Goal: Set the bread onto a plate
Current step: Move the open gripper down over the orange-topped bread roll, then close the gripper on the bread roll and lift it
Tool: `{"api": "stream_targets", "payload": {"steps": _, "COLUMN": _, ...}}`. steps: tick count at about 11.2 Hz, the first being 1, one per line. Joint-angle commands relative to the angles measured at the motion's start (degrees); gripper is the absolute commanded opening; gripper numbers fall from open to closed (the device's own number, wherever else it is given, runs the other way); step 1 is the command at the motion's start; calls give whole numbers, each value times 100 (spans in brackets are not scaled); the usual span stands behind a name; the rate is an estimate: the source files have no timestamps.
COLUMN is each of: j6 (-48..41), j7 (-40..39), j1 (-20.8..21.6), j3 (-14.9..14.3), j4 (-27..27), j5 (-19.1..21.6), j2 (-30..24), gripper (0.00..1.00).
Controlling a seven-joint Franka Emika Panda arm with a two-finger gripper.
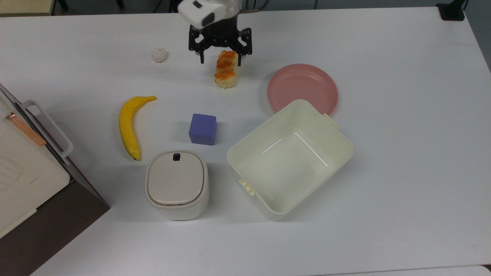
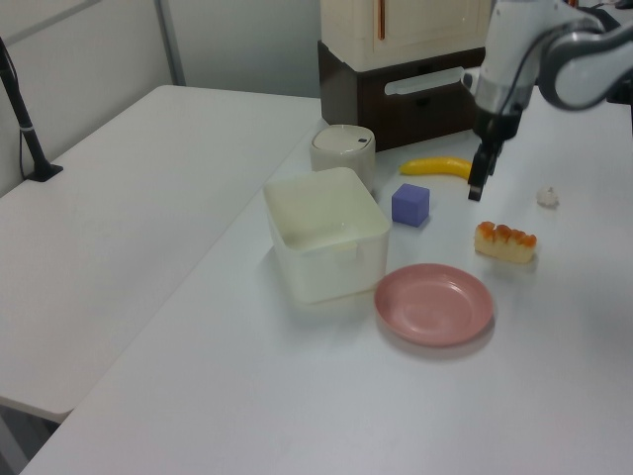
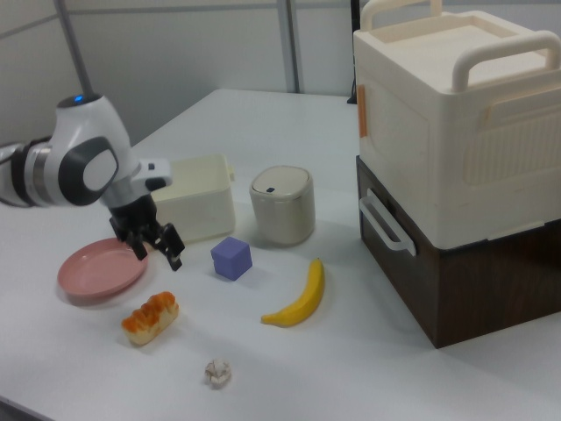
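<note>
The bread (image 1: pixel 226 69), a pale-yellow roll with orange-brown bumps, lies on the white table, to the top view's left of the empty pink plate (image 1: pixel 302 89). My gripper (image 1: pixel 220 60) is open, its black fingers spread either side of the bread's far end in the top view. In the right view the gripper (image 3: pixel 158 257) hangs a little above the bread (image 3: pixel 151 317), apart from it, with the plate (image 3: pixel 102 273) just beside. In the left view the gripper (image 2: pixel 477 183) is beyond the bread (image 2: pixel 505 241) and the plate (image 2: pixel 433 303).
A small white lumpy ball (image 1: pixel 158 55) lies at the top view's left of the gripper. A banana (image 1: pixel 130 124), a purple cube (image 1: pixel 203 129), a lidded beige canister (image 1: pixel 176 184) and a big cream tub (image 1: pixel 268 126) stand nearer. A cream-and-brown appliance (image 1: pixel 23 172) fills the top view's left edge.
</note>
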Motion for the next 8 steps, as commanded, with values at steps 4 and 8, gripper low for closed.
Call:
{"api": "stream_targets", "payload": {"steps": 4, "j6": 258, "j7": 338, "j1": 179, "j3": 33, "j4": -812, "j5": -697, "j2": -153, "gripper": 100}}
{"api": "stream_targets", "payload": {"steps": 8, "j6": 73, "j7": 347, "j1": 337, "j3": 51, "j4": -813, "j5": -900, "j2": 101, "gripper": 100}}
